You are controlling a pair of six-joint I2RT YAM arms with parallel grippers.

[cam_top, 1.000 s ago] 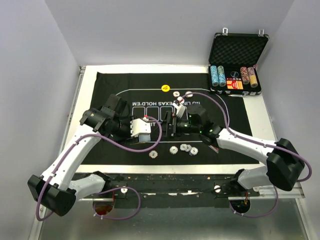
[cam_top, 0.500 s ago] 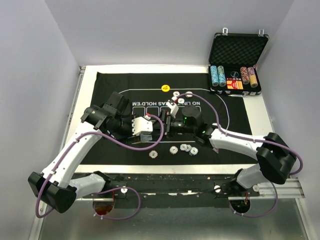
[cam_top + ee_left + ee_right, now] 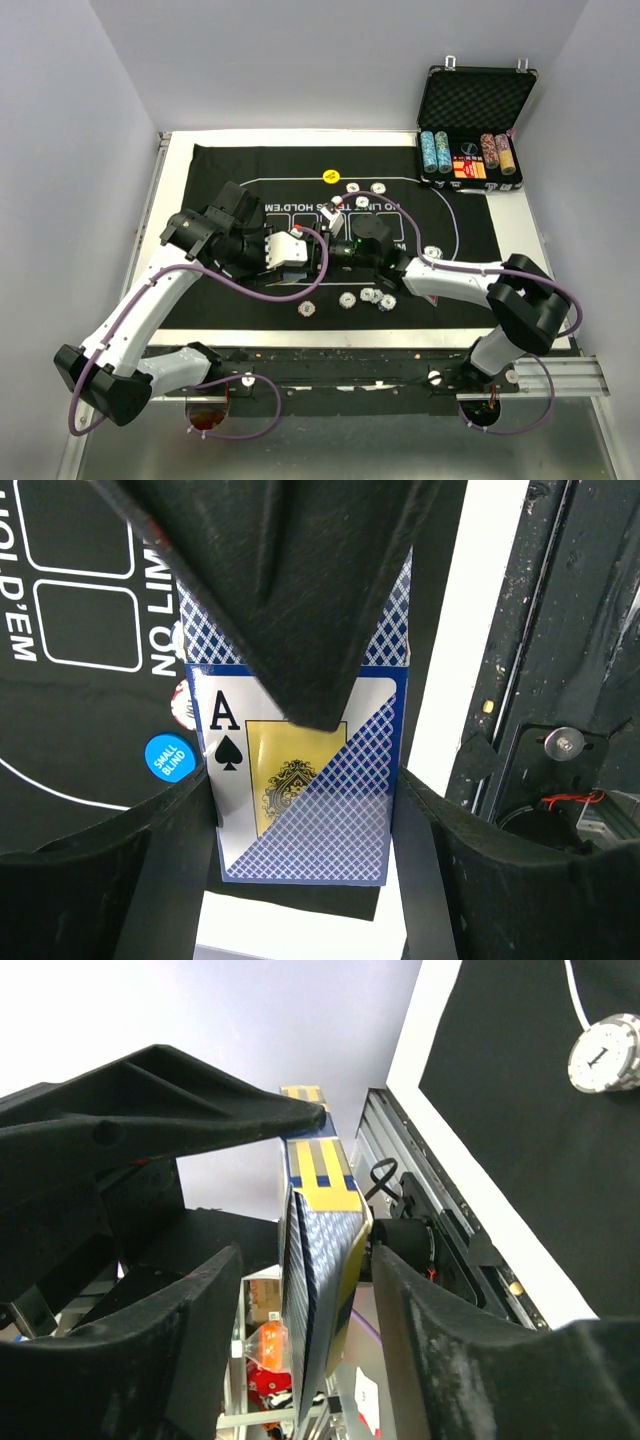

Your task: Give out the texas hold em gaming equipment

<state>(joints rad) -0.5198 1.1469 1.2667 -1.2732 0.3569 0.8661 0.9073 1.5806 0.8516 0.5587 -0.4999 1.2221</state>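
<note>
Over mat [image 3: 230,165]: left jaws clamp deck [image 3: 310,830]; right jaws straddle it

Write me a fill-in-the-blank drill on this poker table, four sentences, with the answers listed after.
1. The deck pinched between the left fingers shows the ace of ____.
2. The blue button lying on the mat reads "small ____".
3. The round button at the far side of the mat's white oval is ____.
4. The case at the table's far right corner has its lid ____.

Missing words: spades, blind, yellow, open.
</note>
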